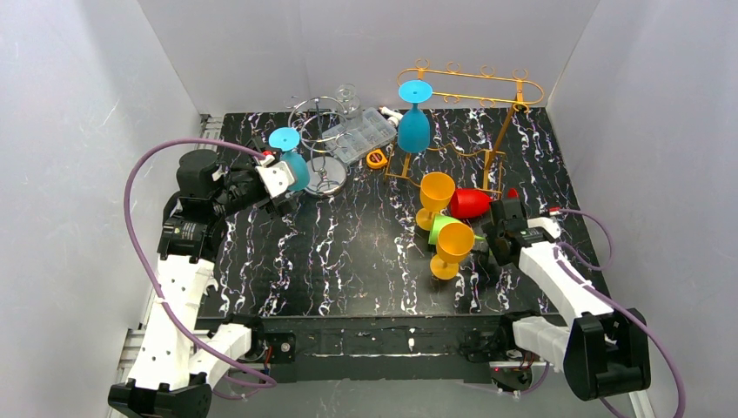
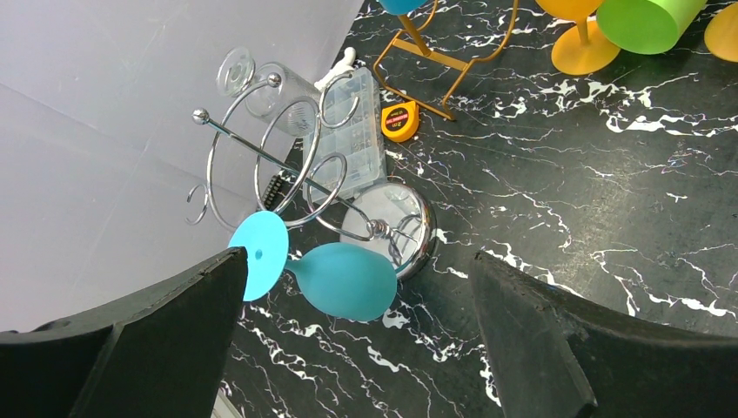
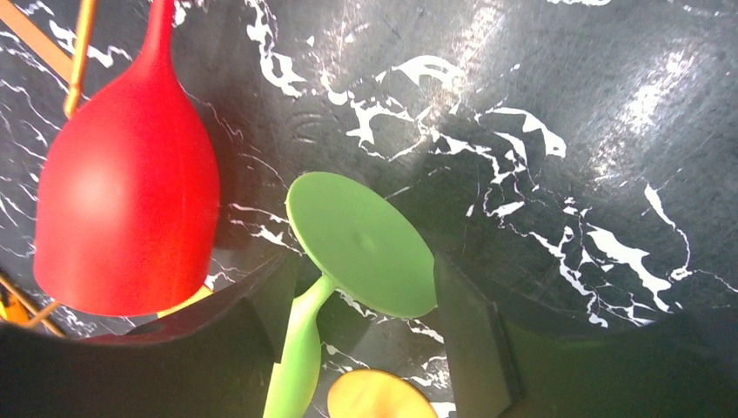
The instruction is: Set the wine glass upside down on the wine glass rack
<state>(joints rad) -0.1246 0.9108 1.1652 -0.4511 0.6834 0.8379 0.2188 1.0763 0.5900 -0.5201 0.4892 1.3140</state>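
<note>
"Where's the green wine glass [image 3: 361, 244]?"
"Lying on the desk [image 1: 348, 261] beside the red glass [image 3: 122, 200], stem between the right hand's [image 3: 358, 287] parted fingers, unpinched."
"Left hand [image 2: 357, 261]?"
"Spread wide, near the silver rack [image 2: 383, 213]."

The left arm [image 1: 178, 287] rises from its base at the near left corner of the table [image 1: 348, 270], runs along the left edge and bends at the elbow toward the middle. Its wrist is turned to the right, so the left gripper [image 1: 287, 178] hangs above the far left part of the table. Its fingers [image 2: 157, 340] stand wide apart, with a broad gap between them.

The right arm [image 1: 557, 279] leans from the near right corner toward the right side of the table, stretched forward and low. The right gripper [image 1: 484, 239] points to the left, close over the surface. Its fingers [image 3: 474, 348] are parted, with a clear gap between them.
</note>
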